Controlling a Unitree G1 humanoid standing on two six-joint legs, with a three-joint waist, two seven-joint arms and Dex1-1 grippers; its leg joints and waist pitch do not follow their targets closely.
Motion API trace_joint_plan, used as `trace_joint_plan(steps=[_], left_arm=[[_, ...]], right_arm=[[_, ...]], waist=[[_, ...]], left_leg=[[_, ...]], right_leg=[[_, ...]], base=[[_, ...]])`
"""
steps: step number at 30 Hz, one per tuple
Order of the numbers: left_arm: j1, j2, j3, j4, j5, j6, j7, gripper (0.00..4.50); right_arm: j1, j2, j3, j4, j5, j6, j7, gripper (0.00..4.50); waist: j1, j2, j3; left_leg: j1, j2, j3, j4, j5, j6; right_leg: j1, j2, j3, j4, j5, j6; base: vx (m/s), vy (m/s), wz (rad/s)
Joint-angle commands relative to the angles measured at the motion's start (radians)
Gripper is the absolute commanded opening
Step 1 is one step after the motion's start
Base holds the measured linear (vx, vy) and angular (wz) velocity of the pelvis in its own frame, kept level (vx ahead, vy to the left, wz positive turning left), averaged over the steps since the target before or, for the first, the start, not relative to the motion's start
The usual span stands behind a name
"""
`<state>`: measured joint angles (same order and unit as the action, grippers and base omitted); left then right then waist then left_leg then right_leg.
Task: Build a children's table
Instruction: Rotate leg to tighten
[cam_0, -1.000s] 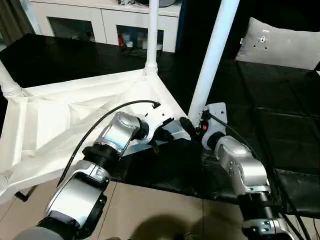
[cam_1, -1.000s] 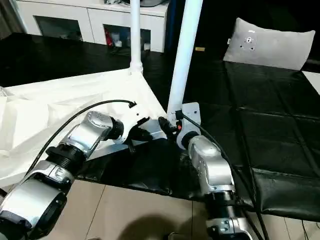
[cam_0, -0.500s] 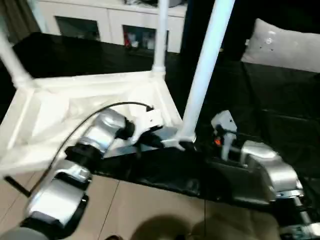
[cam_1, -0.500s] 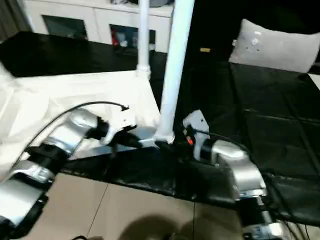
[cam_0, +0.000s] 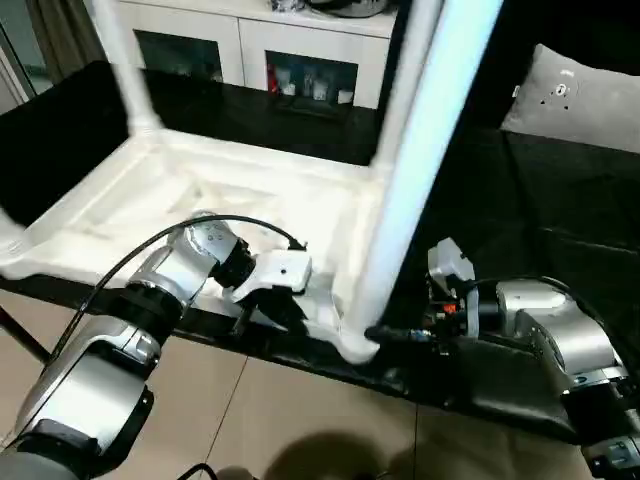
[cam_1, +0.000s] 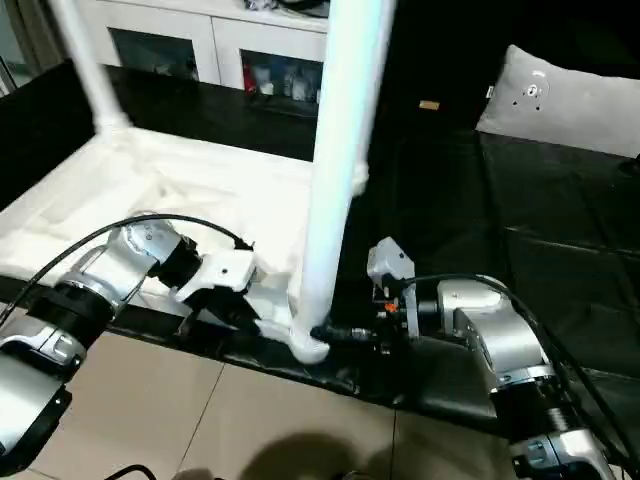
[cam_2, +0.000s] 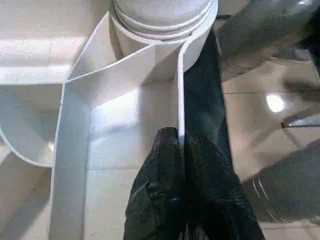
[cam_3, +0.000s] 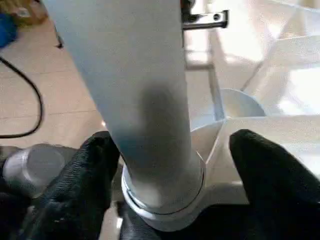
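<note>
White table rib (cam_2: 181, 90) pinched in left pincer (cam_2: 182, 150).

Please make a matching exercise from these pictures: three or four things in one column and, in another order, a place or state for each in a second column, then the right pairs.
Things:
1. left gripper
2. right gripper
3. pillow
4. cabinet

Places or states:
A. fingers wide apart, one on each side of the near leg's base
B. behind the table top, with glass doors
C. shut on a thin wall of the table top
D. far right, on the black surface

Pairs: 1-C, 2-A, 3-D, 4-B
</note>
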<state>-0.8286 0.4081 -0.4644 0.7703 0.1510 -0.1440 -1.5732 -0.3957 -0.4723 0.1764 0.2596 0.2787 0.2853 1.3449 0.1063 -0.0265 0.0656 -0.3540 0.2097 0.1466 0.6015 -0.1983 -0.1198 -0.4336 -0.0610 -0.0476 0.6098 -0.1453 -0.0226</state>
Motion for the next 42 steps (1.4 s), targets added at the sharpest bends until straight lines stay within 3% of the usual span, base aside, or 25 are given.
trace_joint_plan(steps=[1, 19, 23, 24, 27, 30, 31, 34, 35, 37, 40, 41, 42], left_arm=[[-0.029, -0.011, -0.020, -0.024, -0.002, -0.026, -0.030, 0.00], [-0.035, -0.023, -0.020, 0.015, 0.008, -0.054, -0.026, 0.00], [-0.033, -0.040, 0.005, 0.013, -0.011, 0.010, 0.002, 0.00], [-0.031, -0.051, 0.021, 0.008, -0.022, 0.061, 0.026, 0.00], [-0.026, -0.088, 0.060, -0.003, -0.046, 0.170, 0.102, 0.00], [-0.027, -0.122, 0.076, -0.008, -0.043, 0.240, 0.177, 0.00], [-0.031, -0.140, 0.087, -0.005, -0.042, 0.275, 0.221, 0.00], [-0.047, -0.201, 0.125, 0.011, -0.033, 0.363, 0.357, 0.00], [-0.063, -0.242, 0.151, 0.025, -0.033, 0.415, 0.450, 0.00], [-0.074, -0.272, 0.170, 0.031, -0.034, 0.448, 0.529, 0.00], [-0.088, -0.300, 0.185, 0.039, -0.030, 0.455, 0.602, 0.00], [-0.091, -0.307, 0.188, 0.038, -0.027, 0.460, 0.619, 0.00], [-0.093, -0.312, 0.190, 0.036, -0.027, 0.462, 0.624, 0.00]], right_arm=[[-0.019, -0.002, 0.010, 0.012, 0.017, 0.023, 0.023, 3.56], [-0.024, 0.043, 0.019, 0.028, 0.065, 0.094, 0.032, 2.18], [-0.001, 0.068, -0.014, -0.017, 0.107, 0.152, -0.015, 2.13], [0.012, 0.085, -0.025, -0.037, 0.105, 0.164, -0.060, 2.12], [0.029, 0.152, -0.045, -0.054, 0.049, 0.153, -0.236, 2.11], [0.021, 0.222, -0.076, -0.045, 0.018, 0.170, -0.400, 2.10], [0.015, 0.254, -0.089, -0.039, 0.006, 0.171, -0.469, 2.09], [-0.003, 0.330, -0.118, -0.025, -0.044, 0.176, -0.663, 2.06], [-0.019, 0.376, -0.142, -0.006, -0.084, 0.186, -0.802, 2.06], [-0.028, 0.412, -0.157, 0.006, -0.114, 0.185, -0.898, 2.05], [-0.037, 0.442, -0.157, 0.023, -0.146, 0.167, -0.962, 2.05], [-0.039, 0.449, -0.153, 0.028, -0.157, 0.152, -0.974, 2.38], [-0.038, 0.454, -0.146, 0.033, -0.162, 0.135, -0.973, 2.38]], waist=[[-0.001, -0.009, -0.079], [0.003, -0.005, -0.080], [0.004, -0.006, -0.077], [0.002, 0.000, -0.076], [-0.001, -0.004, -0.075], [-0.013, -0.002, -0.074], [-0.027, -0.004, -0.074], [-0.045, -0.005, -0.077], [-0.057, -0.001, -0.079], [-0.065, -0.001, -0.081], [-0.062, 0.001, -0.084], [-0.061, 0.002, -0.086], [-0.060, 0.005, -0.085]], left_leg=[[-0.007, 0.004, 0.022, -0.064, -0.129, 0.062], [-0.007, 0.002, 0.022, -0.065, -0.125, 0.051], [-0.004, 0.001, 0.022, -0.066, -0.142, 0.044], [-0.005, 0.001, 0.022, -0.067, -0.144, 0.040], [-0.001, -0.004, 0.019, -0.069, -0.163, 0.023], [-0.008, -0.008, 0.015, -0.071, -0.163, 0.008], [-0.012, -0.010, 0.014, -0.071, -0.163, 0.001], [-0.013, -0.016, 0.015, -0.067, -0.153, 0.008], [-0.015, -0.016, 0.016, -0.065, -0.135, 0.005], [-0.017, -0.019, 0.016, -0.064, -0.119, 0.004], [-0.015, -0.018, 0.017, -0.063, -0.099, 0.027], [-0.013, -0.015, 0.018, -0.063, -0.085, 0.040], [-0.012, -0.014, 0.018, -0.064, -0.088, 0.043]], right_leg=[[0.080, -0.056, 0.030, -0.075, -0.319, -0.170], [0.079, -0.053, 0.029, -0.076, -0.326, -0.161], [0.076, -0.054, 0.029, -0.082, -0.373, -0.146], [0.075, -0.053, 0.030, -0.081, -0.380, -0.144], [0.072, -0.054, 0.026, -0.092, -0.455, -0.112], [0.075, -0.054, 0.023, -0.094, -0.490, -0.092], [0.077, -0.052, 0.021, -0.095, -0.501, -0.076], [0.076, -0.049, 0.022, -0.098, -0.486, -0.080], [0.075, -0.047, 0.025, -0.092, -0.437, -0.099], [0.078, -0.045, 0.024, -0.089, -0.402, -0.116], [0.082, -0.044, 0.029, -0.085, -0.323, -0.141], [0.083, -0.043, 0.030, -0.078, -0.234, -0.172], [0.082, -0.044, 0.031, -0.077, -0.222, -0.181]], base=[[0.000, 0.000, 0.00], [0.000, 0.000, 0.00], [0.000, 0.000, 0.00], [0.000, 0.000, 0.00], [0.000, 0.000, 0.00], [0.000, 0.000, 0.00], [0.000, 0.000, 0.00], [0.000, 0.000, 0.00], [0.000, 0.000, 0.00], [0.000, 0.000, 0.00], [0.000, 0.000, 0.00], [0.000, 0.000, 0.00], [0.000, 0.000, 0.00]])
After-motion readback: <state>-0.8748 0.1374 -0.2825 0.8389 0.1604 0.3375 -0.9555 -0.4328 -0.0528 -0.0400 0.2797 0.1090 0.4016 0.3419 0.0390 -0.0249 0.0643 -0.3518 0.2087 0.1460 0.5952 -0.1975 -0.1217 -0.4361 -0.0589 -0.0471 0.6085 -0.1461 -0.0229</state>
